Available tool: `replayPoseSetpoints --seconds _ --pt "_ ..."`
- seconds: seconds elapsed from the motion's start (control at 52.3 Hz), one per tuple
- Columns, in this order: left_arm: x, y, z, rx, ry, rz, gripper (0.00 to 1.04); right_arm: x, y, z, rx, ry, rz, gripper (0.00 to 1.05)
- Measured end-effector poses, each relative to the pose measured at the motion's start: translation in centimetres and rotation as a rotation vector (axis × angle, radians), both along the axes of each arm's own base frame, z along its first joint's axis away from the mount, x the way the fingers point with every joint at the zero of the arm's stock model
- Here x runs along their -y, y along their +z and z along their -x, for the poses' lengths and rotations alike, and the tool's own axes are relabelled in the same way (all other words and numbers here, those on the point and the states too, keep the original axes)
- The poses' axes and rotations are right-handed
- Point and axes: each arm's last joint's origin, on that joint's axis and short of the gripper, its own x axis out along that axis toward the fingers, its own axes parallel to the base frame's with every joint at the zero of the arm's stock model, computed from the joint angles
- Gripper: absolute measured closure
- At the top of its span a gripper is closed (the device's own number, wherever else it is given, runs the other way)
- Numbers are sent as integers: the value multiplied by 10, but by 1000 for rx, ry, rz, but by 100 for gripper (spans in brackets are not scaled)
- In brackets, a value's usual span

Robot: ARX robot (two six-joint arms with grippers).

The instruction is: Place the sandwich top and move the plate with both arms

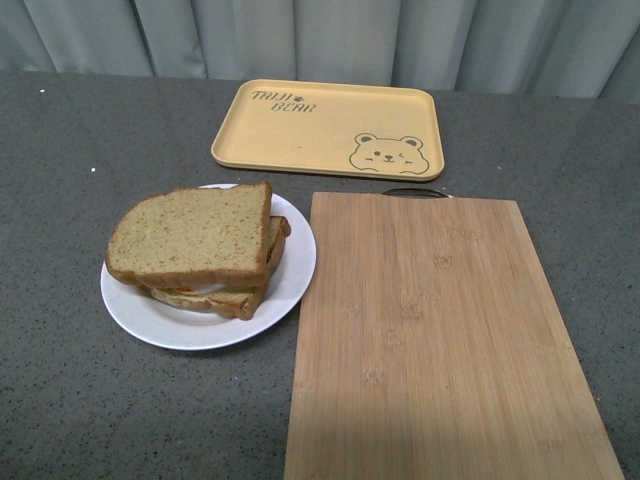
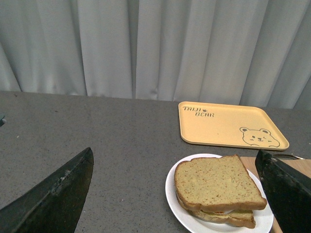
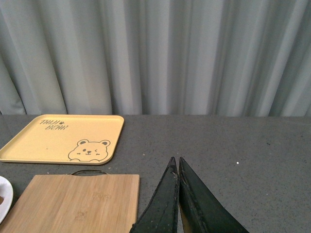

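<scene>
Sandwich closed, plate not yet gripped: the lift is what worries me.

The square, brown, speckled wholegrain sandwich top (image 1: pixel 190 235) lies on the stack, skewed left past the lower slices, on the round white plate (image 1: pixel 296 268) at the grey worktop's (image 1: pixel 60 400) near left. My left claw (image 2: pixel 174 153) is spread wide near it and holds nothing. My right claw (image 3: pixel 176 160) is clenched empty, right of the bamboo cutting board (image 1: pixel 430 330). The plate's right rim crowds that board, so a claw could snag there, and an uneven two-arm lift could slide the top off.
</scene>
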Motion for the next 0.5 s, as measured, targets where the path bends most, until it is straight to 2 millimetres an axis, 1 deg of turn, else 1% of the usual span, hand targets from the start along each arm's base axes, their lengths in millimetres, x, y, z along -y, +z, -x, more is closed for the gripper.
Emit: replayPoseSetpoints --seconds 0.497 --pt "0 0 0 0 0 0 7 0 2 13 10 2 0 104"
